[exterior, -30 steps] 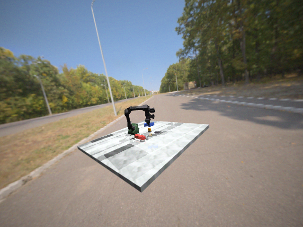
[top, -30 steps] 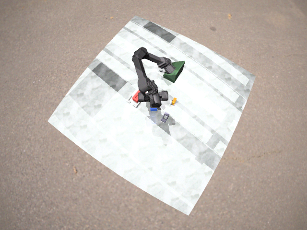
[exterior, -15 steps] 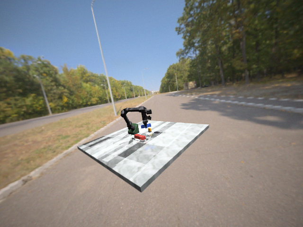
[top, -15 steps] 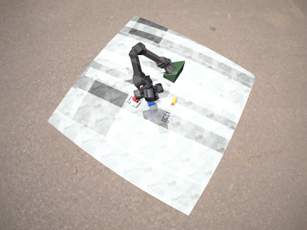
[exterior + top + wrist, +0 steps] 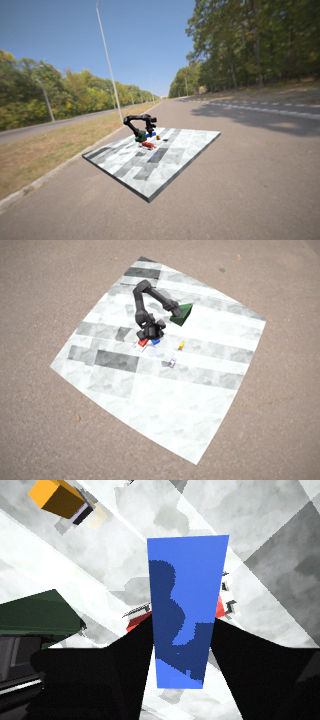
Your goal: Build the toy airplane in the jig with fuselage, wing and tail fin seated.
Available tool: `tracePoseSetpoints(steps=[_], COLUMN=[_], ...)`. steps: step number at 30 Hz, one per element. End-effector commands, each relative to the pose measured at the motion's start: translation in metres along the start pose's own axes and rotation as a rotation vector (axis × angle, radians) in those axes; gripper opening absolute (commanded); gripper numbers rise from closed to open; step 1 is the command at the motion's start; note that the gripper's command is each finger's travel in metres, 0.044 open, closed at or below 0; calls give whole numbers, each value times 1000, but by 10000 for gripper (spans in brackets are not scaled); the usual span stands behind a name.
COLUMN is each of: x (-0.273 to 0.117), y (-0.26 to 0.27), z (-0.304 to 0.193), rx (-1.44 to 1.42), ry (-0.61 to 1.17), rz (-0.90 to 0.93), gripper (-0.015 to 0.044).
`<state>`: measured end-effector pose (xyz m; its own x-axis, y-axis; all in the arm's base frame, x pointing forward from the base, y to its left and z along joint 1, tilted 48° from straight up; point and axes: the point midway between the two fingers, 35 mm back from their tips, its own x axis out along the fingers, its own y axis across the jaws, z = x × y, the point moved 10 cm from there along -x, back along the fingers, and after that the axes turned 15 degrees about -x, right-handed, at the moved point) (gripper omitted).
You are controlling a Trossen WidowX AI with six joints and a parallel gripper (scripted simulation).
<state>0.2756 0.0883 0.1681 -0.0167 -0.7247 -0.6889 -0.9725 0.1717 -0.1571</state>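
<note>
My gripper (image 5: 150, 133) (image 5: 178, 617) is shut on the blue wing (image 5: 155, 341) (image 5: 149, 135) (image 5: 192, 575) and holds it raised above the table. The red fuselage (image 5: 142, 342) (image 5: 147, 144) (image 5: 220, 608) lies in the pale cradle (image 5: 141, 351), below the gripper. The arm hides part of the fuselage in the top view, and the wing hides most of it in the wrist view. The wing's tab and the fuselage sockets cannot be made out clearly. The orange tail fin (image 5: 181, 345) (image 5: 158, 137) (image 5: 62, 497) stands apart from the cradle in a small holder.
An empty grey-lilac holder (image 5: 172, 362) (image 5: 165, 139) lies near the tail fin. The green arm base (image 5: 184, 314) (image 5: 140, 136) (image 5: 40, 612) stands behind the parts. The square table (image 5: 165, 400) (image 5: 165, 178) has pale and grey patches.
</note>
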Motion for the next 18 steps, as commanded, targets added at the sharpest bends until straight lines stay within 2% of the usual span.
tracePoseSetpoints(steps=[1, 18], x=[4, 23], y=[7, 36], z=[-14, -55], rx=[-84, -373], ry=[5, 18], rz=[-6, -2], gripper=[0, 0])
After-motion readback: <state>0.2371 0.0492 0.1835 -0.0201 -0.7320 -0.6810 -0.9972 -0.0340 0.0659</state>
